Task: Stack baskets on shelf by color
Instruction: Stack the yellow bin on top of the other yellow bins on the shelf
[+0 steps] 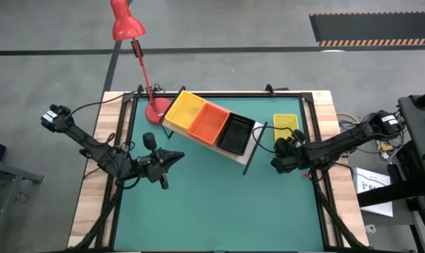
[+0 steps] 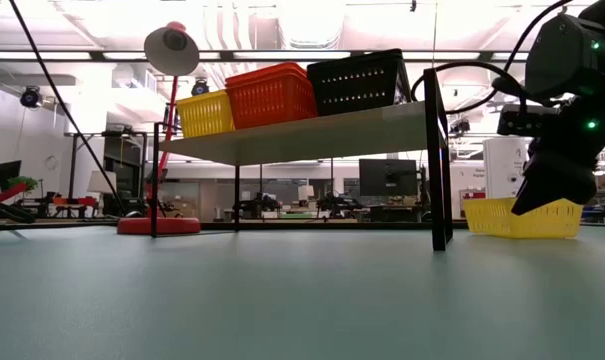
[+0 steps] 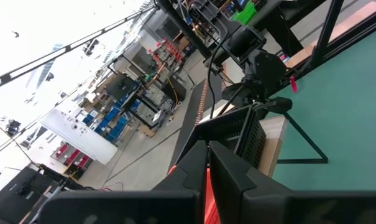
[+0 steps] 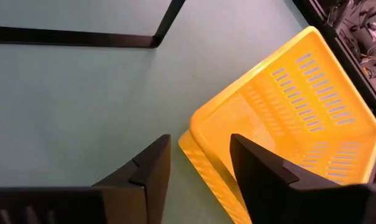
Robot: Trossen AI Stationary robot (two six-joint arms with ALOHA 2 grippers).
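Item: yellow shallow plastic mesh basket (image 4: pixel 287 118), on your green worktop (image 1: pixel 219 204) beside the light-wood black-framed shelf (image 1: pixel 198 137). Right claw (image 4: pixel 197 162) parted astride its corner rim, seemingly positioned for lifting; nothing gripped. Left claw (image 1: pixel 175 157) closed, empty, idle

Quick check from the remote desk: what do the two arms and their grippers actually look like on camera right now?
Both are dark, slender jointed arms with black cables trailing from their outer ends. The left gripper and right gripper each carry two blocky matte-black fingers. Small green lights glow on the right arm's wrist housing.
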